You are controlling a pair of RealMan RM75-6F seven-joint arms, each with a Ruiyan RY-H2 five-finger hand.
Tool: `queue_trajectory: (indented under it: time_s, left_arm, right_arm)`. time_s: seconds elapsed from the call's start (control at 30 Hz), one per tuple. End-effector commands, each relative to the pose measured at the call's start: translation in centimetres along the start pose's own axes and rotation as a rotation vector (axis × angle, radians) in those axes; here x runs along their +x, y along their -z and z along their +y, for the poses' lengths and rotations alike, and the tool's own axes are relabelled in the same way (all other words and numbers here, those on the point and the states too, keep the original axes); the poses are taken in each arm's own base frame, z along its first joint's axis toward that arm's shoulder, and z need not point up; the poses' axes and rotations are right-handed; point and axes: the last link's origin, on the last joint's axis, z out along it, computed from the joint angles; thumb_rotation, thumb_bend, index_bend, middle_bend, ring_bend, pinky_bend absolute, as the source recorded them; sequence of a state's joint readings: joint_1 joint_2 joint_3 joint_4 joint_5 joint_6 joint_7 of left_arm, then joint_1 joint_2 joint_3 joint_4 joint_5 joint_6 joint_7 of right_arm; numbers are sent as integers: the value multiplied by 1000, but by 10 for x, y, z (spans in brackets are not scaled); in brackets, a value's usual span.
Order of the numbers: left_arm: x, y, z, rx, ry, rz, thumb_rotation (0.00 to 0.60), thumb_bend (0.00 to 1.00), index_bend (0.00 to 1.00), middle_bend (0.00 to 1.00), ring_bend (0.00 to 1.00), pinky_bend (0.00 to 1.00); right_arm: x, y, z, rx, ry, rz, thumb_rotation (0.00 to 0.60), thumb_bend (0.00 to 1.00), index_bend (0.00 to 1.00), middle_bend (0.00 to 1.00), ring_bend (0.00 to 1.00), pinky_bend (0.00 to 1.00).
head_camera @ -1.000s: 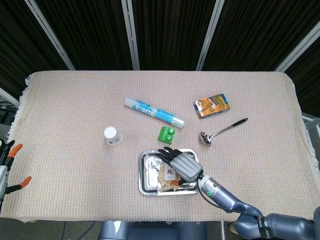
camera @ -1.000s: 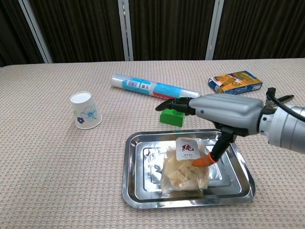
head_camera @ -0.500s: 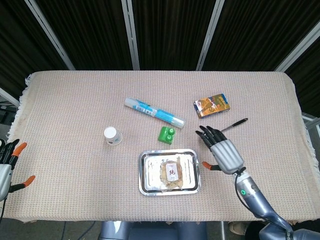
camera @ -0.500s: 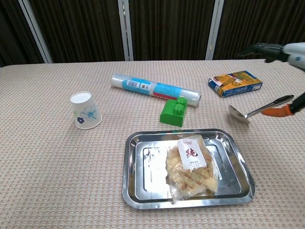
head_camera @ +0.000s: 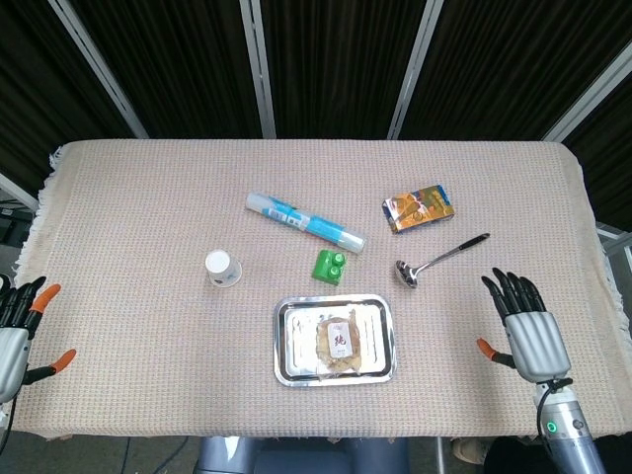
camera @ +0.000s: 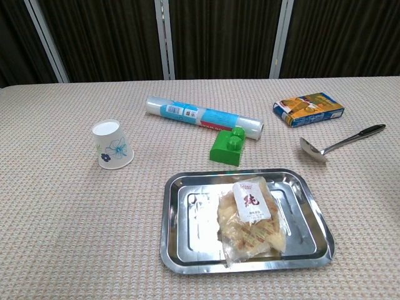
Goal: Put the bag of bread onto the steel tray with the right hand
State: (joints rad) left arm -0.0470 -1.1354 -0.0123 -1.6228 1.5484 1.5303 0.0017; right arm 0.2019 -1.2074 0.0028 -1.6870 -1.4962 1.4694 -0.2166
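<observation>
The clear bag of bread (head_camera: 337,341) (camera: 250,220) with a white label lies flat inside the steel tray (head_camera: 286,346) (camera: 184,234) near the table's front edge. My right hand (head_camera: 524,327) hovers far to the tray's right, fingers spread and holding nothing; it shows only in the head view. My left hand (head_camera: 14,331) sits at the far left edge of the table, fingers apart and empty. Neither hand appears in the chest view.
A green block (head_camera: 330,266) (camera: 227,147) stands just behind the tray. A blue-and-white roll (head_camera: 304,221), a paper cup (head_camera: 222,268), a ladle (head_camera: 439,259) and an orange snack box (head_camera: 419,207) lie across the woven cloth.
My right hand let go of the bread bag on the tray, then drew back to the right. The bag shifted slightly and now lies still.
</observation>
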Motion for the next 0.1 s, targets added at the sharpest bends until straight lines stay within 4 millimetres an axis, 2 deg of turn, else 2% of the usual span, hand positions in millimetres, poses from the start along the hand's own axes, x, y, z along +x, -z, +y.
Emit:
queue_trajectory:
  time_s: [0.03,0.1]
  left_arm:
    - [0,1,1,-5,-2,1,600,162,100,0,0,0]
    - [0,1,2,-7,0,9,600,162,100,0,0,0]
  right_arm:
    - [0,9,4,-17,27,-3,600,160,60,1,0,48]
    - [0,14,8,-41,55,0,600,160,50,0,0,32]
